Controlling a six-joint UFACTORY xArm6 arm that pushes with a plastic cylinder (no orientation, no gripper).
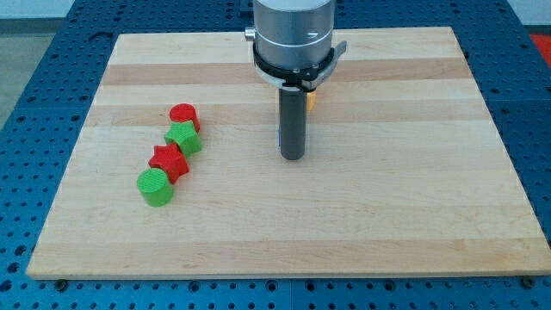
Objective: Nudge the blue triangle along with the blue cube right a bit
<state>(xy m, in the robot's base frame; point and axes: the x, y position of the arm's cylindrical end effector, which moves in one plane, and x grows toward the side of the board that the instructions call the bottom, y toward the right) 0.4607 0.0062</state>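
My tip (pixel 293 158) rests on the wooden board (pixel 413 198) a little above the view's middle. The rod and the arm's grey head (pixel 293 39) hide the board right behind them. Neither the blue triangle nor the blue cube shows clearly; only a thin bluish sliver (pixel 280 138) shows at the rod's left edge. A small piece of a yellow block (pixel 312 100) peeks out at the rod's upper right.
Several blocks stand in a slanted line at the view's left: a red cylinder (pixel 184 114), a green star (pixel 184 136), a red star (pixel 168 161) and a green cylinder (pixel 156 186). They lie well to the left of my tip.
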